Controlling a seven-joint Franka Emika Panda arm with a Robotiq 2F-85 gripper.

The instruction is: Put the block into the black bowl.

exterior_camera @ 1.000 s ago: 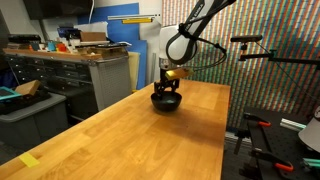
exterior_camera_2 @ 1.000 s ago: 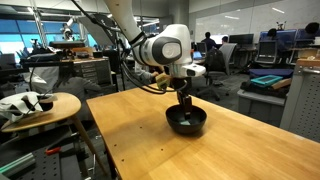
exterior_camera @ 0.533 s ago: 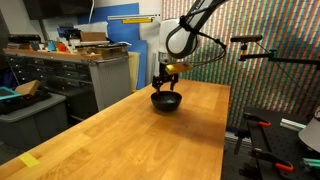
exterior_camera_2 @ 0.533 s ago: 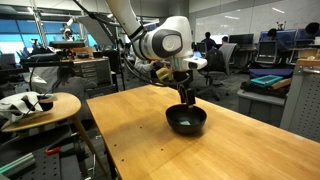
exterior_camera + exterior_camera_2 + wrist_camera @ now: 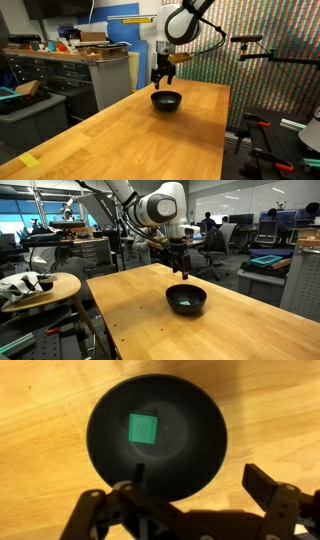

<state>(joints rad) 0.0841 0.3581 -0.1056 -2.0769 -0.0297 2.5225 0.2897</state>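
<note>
The black bowl (image 5: 166,100) sits on the wooden table toward its far end, and it shows in both exterior views (image 5: 186,299). In the wrist view the small green block (image 5: 142,427) lies flat inside the bowl (image 5: 195,455), a little off its centre. My gripper (image 5: 161,83) hangs above the bowl with a clear gap (image 5: 182,272). Its fingers (image 5: 195,485) are spread wide apart and hold nothing.
The wooden table (image 5: 150,140) stretches toward the camera, with a yellow tape mark (image 5: 30,161) near its front corner. Cabinets and a cluttered bench (image 5: 70,60) stand beside it. A round side table (image 5: 40,285) with objects stands beside it in an exterior view.
My gripper has risen straight up from the bowl's rim to well above it. The bowl has stayed put.
</note>
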